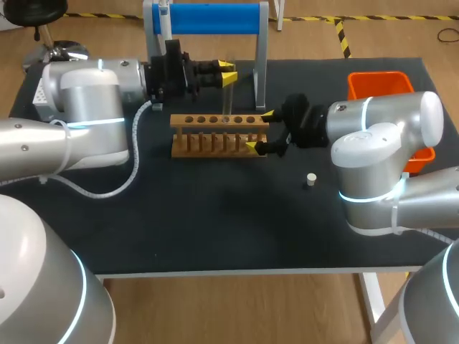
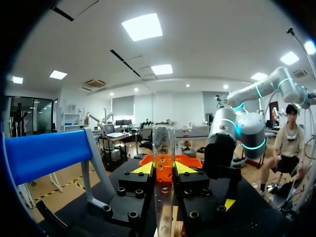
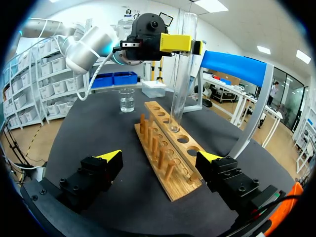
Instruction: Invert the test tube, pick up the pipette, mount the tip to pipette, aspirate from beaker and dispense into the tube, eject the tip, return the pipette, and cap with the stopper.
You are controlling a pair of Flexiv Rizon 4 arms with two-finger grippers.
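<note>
At the upper left of the head view, the left arm is seen coming in. Its pincer [image 1: 228, 72] is closed on the test tube [image 1: 226, 99], which is gripped from 2 sides on its upper half. The tube is held upright just above the wooden rack [image 1: 215, 120], near the upper middle of the frame. In the right wrist view its rounded end points down, at or just inside 1 of the rack's middle holes; whether it rests there cannot be told. The tube is long, narrow clear glass, apparently mouth up and empty. A beaker [image 3: 127, 100] with a little clear liquid is seen beyond the rack, near the left arm.

Right of centre, the right pincer [image 1: 259, 131] is held open, its 2 yellow tips set apart on either side of the rack's right end, with no contact that can be made out. Further right and lower, a small pale stopper [image 1: 310, 179] lies on the dark bench [image 1: 215, 229], well apart from the rack.

The inverting step is judged nearly done, with the tube being seated in the rack. Next, a straight descent into the hole and a clean release are called for, so that the glass is not tipped. The pipette must then be fetched; it cannot be made out with certainty.
</note>
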